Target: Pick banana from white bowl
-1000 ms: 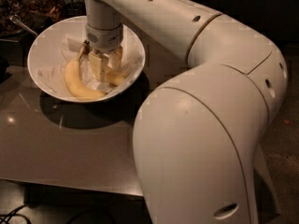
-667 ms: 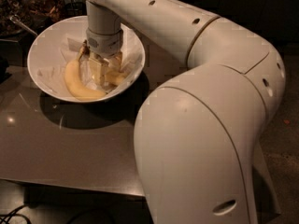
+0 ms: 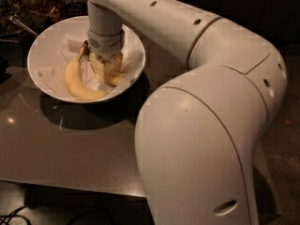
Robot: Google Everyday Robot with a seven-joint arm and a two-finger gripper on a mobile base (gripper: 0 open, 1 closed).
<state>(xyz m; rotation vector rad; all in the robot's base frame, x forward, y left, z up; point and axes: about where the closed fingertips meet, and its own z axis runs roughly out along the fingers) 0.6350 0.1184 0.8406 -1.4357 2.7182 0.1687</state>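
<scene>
— Where's the claw sitting?

— Down inside the white bowl, right on top of the banana I'm after. Only a bit of yellow peeks out beneath it. I can't tell from here whether the claw is clamped or loose.

— What worries you?

— The bigger curved banana lies just beside it, on the left. If I lift with a poor hold, I reckon the fruit drops onto the crumpled paper. The claw might also snag that paper or carry the neighbour along. A sideways drag could shove the bowl across the table.
</scene>
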